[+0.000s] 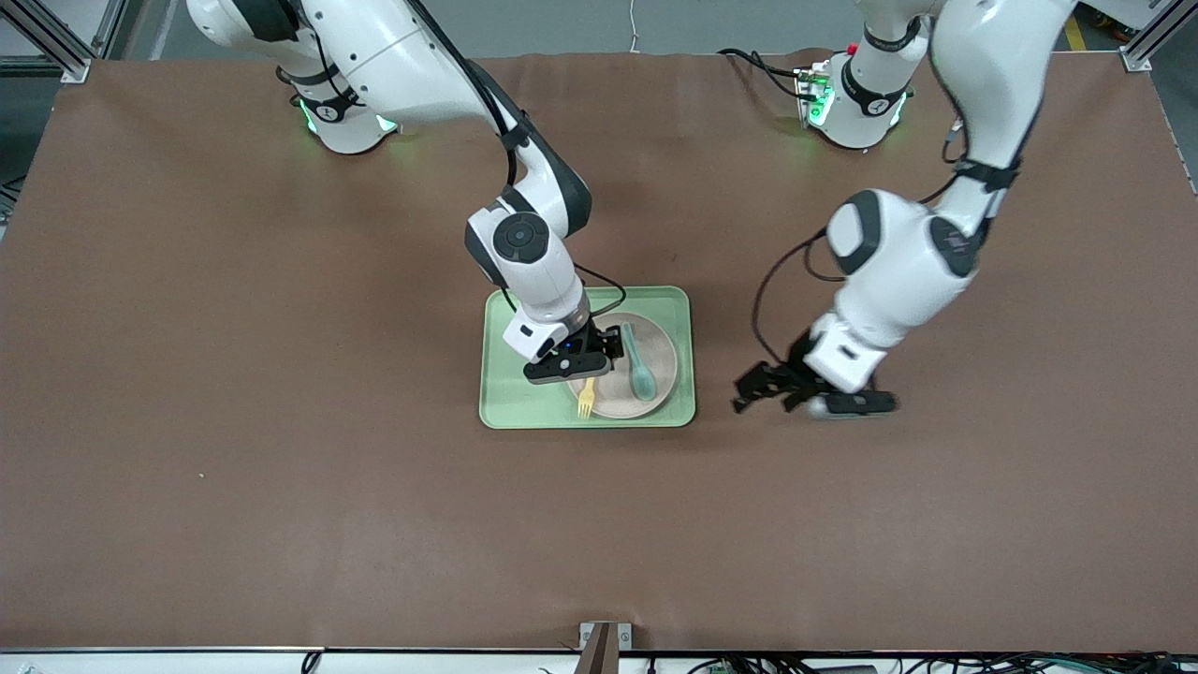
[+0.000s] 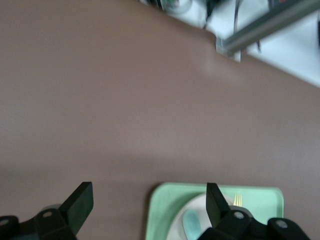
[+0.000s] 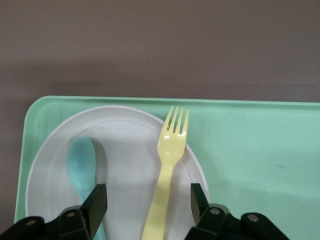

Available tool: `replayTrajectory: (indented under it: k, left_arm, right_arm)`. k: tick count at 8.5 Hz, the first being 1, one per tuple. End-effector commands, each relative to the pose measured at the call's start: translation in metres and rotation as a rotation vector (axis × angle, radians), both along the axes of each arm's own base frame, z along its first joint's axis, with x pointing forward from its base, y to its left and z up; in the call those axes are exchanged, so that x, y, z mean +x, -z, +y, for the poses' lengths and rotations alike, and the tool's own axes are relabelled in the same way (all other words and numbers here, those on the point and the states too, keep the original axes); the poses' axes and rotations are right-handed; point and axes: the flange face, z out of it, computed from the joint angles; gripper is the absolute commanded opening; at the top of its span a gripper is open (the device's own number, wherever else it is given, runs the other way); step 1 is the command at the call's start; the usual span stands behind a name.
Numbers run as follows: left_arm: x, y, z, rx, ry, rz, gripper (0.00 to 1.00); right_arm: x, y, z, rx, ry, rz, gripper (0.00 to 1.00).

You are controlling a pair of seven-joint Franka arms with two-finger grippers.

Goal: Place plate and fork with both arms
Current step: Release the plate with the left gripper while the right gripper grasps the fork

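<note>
The pale plate [image 1: 660, 356] lies in the light-green tray [image 1: 505, 393]. The pale-yellow fork [image 1: 587, 398] lies on the plate, its tines past the rim on the side nearer the front camera. A teal spoon [image 1: 640, 370] lies on the plate beside it. My right gripper [image 1: 599, 360] is open just over the plate. In the right wrist view its fingers straddle the fork's handle [image 3: 171, 150] without touching it, above the plate [image 3: 125, 145]. My left gripper [image 1: 753, 388] is open and empty, high over bare table beside the tray, toward the left arm's end.
The brown mat [image 1: 281, 468] covers the whole table. The left wrist view shows the tray's corner [image 2: 165, 200], the plate [image 2: 197, 210] and the spoon [image 2: 191, 222] past my open left gripper [image 2: 148, 195]. A metal frame post [image 2: 270, 22] stands at the table's edge.
</note>
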Motion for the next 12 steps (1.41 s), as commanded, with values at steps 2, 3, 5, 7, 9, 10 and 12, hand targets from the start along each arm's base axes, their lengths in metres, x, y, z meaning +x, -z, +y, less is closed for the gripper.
replayTrajectory:
  k: [2,3,5,7,9,10,12]
  left_arm:
    - [-0.014,-0.081,0.090,0.159,0.015,0.035,0.99]
    - [-0.027,-0.110,0.101,0.251,0.044,0.055,0.99]
    - [-0.054,-0.154,0.124,0.374,0.070,0.087,0.99]
    - [-0.082,-0.196,0.145,0.431,0.125,0.124,0.99]
    - [-0.106,-0.223,0.152,0.424,0.130,0.146,1.00]
    - [-0.106,-0.237,0.158,0.426,0.132,0.141,1.00]
    - [-0.070,-0.252,0.169,0.436,0.151,0.152,1.00]
  right_arm:
    - [0.000,0.017,0.011,-0.003,0.033,0.002,0.75]
    - [-0.001,0.023,0.009,-0.009,0.039,0.008,0.74]
    - [-0.001,0.026,0.007,-0.018,0.036,0.013,0.74]
    - [-0.002,0.028,0.007,-0.031,0.025,0.010,0.70]
    - [-0.008,0.028,0.012,-0.029,0.030,0.014,0.49]
    - [-0.011,0.032,0.015,-0.038,0.053,0.012,0.43]
    - [-0.018,0.041,0.020,-0.070,0.061,-0.002,0.40]
